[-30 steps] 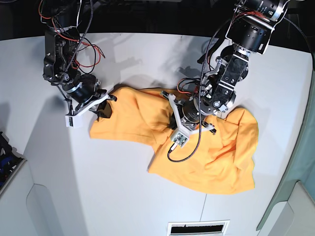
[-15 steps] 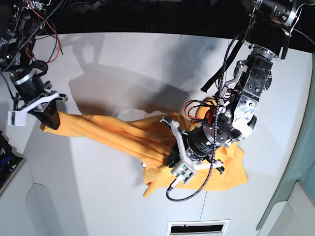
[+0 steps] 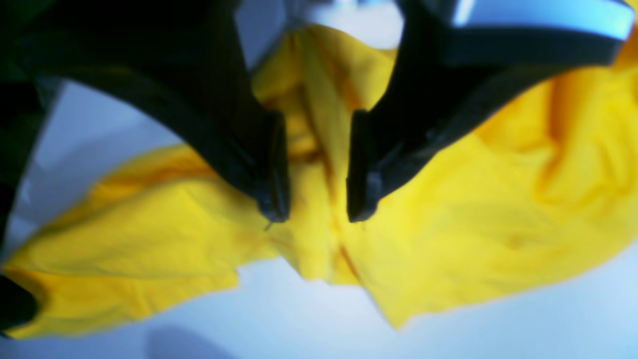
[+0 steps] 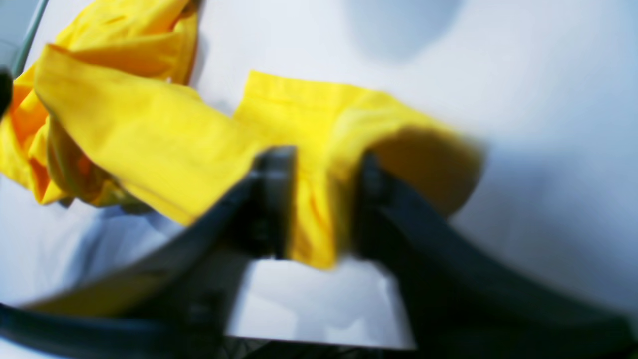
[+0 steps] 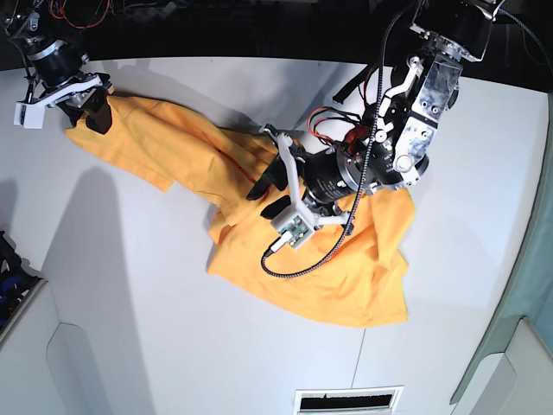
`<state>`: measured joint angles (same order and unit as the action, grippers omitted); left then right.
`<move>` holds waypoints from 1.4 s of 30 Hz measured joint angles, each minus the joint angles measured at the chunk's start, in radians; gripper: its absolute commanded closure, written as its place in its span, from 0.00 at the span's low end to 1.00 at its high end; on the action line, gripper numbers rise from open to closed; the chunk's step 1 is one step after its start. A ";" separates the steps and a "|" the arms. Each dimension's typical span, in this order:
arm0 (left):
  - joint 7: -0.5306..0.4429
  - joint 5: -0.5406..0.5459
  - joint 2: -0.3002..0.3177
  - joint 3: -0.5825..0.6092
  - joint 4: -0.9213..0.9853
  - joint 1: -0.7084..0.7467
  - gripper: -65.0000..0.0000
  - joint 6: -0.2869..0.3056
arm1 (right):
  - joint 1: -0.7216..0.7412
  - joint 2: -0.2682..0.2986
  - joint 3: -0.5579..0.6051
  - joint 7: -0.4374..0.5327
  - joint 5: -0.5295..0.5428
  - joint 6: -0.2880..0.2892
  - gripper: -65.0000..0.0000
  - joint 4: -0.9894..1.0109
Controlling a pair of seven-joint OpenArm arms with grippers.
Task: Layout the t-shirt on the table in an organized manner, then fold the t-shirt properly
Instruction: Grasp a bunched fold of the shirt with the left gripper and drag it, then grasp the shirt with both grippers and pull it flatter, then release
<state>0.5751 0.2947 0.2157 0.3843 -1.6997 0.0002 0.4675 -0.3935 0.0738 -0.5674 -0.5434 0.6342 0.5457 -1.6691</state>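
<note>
The orange-yellow t-shirt (image 5: pixel 346 277) lies crumpled on the white table (image 5: pixel 173 328), pulled out in a band toward the far left. My right gripper (image 5: pixel 93 111) is opening on one end of the t-shirt near the far left corner; in the right wrist view the cloth (image 4: pixel 149 134) sits bunched in that gripper (image 4: pixel 319 164). My left gripper (image 5: pixel 268 194) is partly open at a fold of the t-shirt near its middle; in the left wrist view a ridge of cloth (image 3: pixel 473 224) runs up through the gripper (image 3: pixel 315 214). No heart drawing shows.
A slotted vent (image 5: pixel 346 400) sits at the table's front edge. A dark blue object (image 5: pixel 9 268) is at the left edge. A teal panel (image 5: pixel 527 285) stands at the right. A black cable (image 5: pixel 302 264) loops over the shirt.
My right gripper has carried its end of the shirt up to the far left corner. My left gripper has moved up and left with its fold. The shirt is stretched diagonally.
</note>
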 measured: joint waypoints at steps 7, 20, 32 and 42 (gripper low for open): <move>-0.011 -0.032 0.000 -0.047 0.000 0.010 0.60 -0.084 | 0.003 -0.014 0.000 -0.068 0.136 0.020 0.53 -0.069; -0.068 -0.031 -0.005 -0.086 0.111 0.025 0.60 -0.088 | 0.252 -0.054 0.093 -0.060 -0.033 0.023 0.53 -0.072; -0.158 -0.056 -0.005 -0.086 0.221 0.025 0.82 -0.135 | 0.452 -0.054 0.558 0.040 -0.219 0.024 0.72 0.358; -0.145 -0.096 0.037 -0.170 0.152 0.005 1.00 -0.293 | 0.474 -0.057 0.466 0.112 -0.315 0.016 1.00 0.348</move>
<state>0.4305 0.1989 0.2531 0.2142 -1.5475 0.0051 0.1749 0.0807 0.0166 -0.1017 -0.4313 0.3191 0.5621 -1.3212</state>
